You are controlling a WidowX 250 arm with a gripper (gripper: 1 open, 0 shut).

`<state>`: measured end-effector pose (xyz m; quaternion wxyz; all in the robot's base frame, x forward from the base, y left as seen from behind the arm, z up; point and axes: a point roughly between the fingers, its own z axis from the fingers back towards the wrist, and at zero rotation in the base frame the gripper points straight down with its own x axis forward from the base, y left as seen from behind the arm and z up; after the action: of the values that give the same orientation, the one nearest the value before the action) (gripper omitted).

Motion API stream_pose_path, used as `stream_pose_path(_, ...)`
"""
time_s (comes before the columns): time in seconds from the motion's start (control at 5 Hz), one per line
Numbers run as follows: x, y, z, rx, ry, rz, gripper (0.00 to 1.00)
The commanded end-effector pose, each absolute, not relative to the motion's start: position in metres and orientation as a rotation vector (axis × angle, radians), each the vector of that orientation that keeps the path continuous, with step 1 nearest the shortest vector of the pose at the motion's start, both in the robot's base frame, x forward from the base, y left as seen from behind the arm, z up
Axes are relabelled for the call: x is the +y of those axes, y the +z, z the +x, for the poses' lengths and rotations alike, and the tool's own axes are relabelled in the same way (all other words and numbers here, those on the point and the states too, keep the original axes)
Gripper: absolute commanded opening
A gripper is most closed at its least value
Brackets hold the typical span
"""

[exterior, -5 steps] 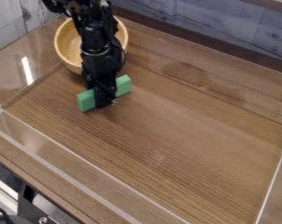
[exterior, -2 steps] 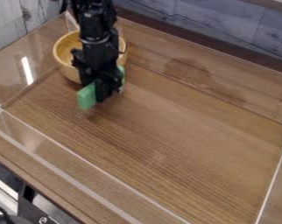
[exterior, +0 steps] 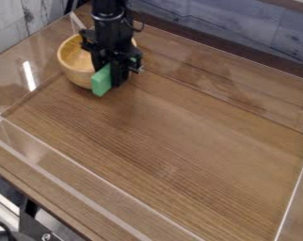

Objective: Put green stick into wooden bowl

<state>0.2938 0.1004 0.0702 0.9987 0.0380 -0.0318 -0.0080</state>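
Note:
The green stick hangs tilted above the table, with my gripper shut on its middle. The black arm comes down from the top edge of the camera view. Just behind and to the left stands the wooden bowl, round and light tan, partly hidden by the gripper. The stick's lower end overlaps the bowl's near right rim in this view.
A clear plastic wall rings the brown wooden table, with its near edge across the lower left. A grey stone-pattern wall stands behind the table.
The gripper has lifted the green stick off the table and carried it up and back toward the bowl. The stick has turned with the wrist.

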Motion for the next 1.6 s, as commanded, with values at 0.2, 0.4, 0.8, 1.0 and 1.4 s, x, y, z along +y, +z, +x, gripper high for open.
stream_pose_path(0.2, 0.112, 0.098, 0.311, -0.159, 0.015, 0.099, 0.00)
stream_pose_path(0.4, 0.117, 0.095, 0.316, -0.177, 0.013, 0.105, 0.00)
stream_pose_path(0.8, 0.126, 0.088, 0.327, -0.203, 0.009, 0.113, 0.00)
stream_pose_path(1.0, 0.130, 0.084, 0.331, -0.212, 0.008, 0.116, 0.00)
stream_pose_path(1.4, 0.136, 0.073, 0.340, -0.227, 0.002, 0.122, 0.00)
